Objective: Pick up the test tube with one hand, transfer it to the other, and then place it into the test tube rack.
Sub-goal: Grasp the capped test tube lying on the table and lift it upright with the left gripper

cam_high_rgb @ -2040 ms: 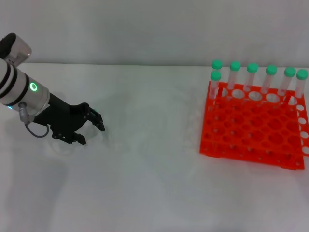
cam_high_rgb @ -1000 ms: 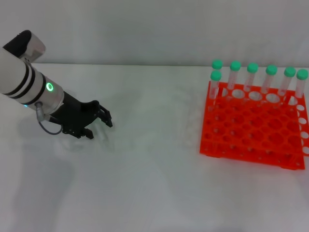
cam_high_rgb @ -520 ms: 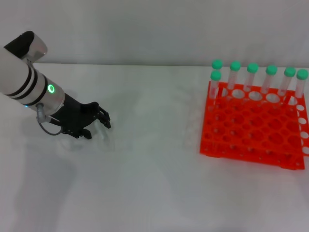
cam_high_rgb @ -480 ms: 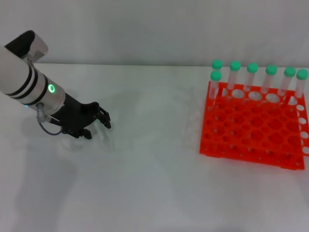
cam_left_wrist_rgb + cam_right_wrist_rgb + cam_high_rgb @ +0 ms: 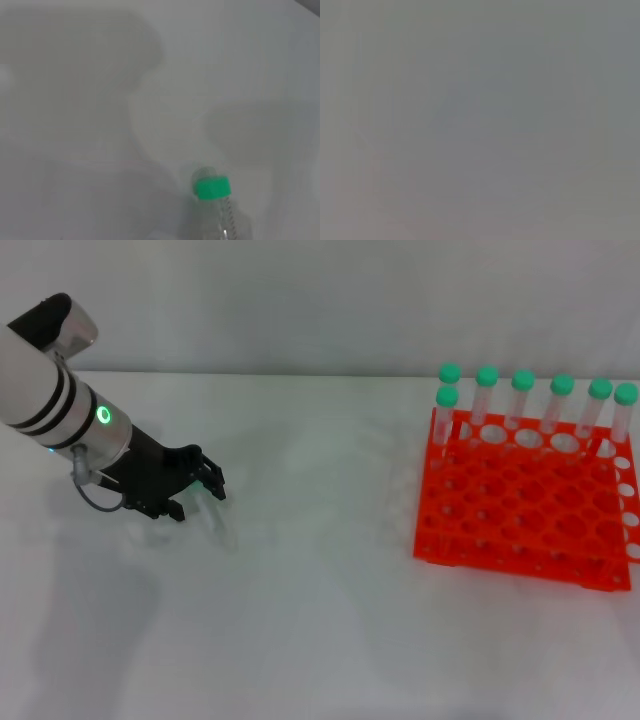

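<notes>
My left hand (image 5: 197, 487), black, on the silver-white arm with the green ring light, is at the left of the white table, its fingers part open over the test tube. The tube's clear body shows faintly just below and right of the fingers (image 5: 216, 516). The left wrist view shows its green cap (image 5: 212, 187) close up over the table. The orange test tube rack (image 5: 520, 515) stands at the far right. My right hand, the one with the white label, is out of view; the right wrist view shows only plain grey.
Several green-capped tubes (image 5: 522, 390) stand upright in the rack's back row. The table's far edge meets a pale wall behind. White table surface lies between my left hand and the rack.
My left hand moved right toward the tube and its fingers curled in. In the last half second the arm drew back slightly, and the tube's clear body shows more.
</notes>
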Robot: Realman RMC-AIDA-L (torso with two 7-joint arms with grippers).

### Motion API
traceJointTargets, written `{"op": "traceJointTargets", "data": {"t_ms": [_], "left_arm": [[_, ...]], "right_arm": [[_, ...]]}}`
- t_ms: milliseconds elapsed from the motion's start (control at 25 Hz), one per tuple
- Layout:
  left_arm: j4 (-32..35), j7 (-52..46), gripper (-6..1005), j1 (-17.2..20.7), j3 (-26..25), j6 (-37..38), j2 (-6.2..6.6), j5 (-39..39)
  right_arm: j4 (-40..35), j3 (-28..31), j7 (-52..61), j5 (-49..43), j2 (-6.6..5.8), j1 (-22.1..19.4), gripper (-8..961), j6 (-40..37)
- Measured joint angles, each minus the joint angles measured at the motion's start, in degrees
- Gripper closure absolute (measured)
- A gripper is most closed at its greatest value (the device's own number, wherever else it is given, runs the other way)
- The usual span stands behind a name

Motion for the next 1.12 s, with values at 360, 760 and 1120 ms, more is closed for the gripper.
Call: {"op": "traceJointTargets", "data": {"t_ms": [360, 760, 1120], "left_arm": [[0.1, -0.5, 497, -0.7, 0.0, -2.6, -1.05, 1.2], [1.0, -0.6, 519, -0.8, 0.0, -2.6, -1.29, 1.4], [1.5, -0.6, 525, -1.4, 0.0, -4.0, -2.66, 3.6]], "right_arm": [[0.0, 0.0, 0.0, 0.0, -0.09, 0.9, 72, 0.3], [0.0, 0.0, 0.0, 0.0, -0.09, 1.2, 77, 0.4], [0.0, 0.0, 0.0, 0.0, 0.0, 1.2, 78, 0.3]]}}
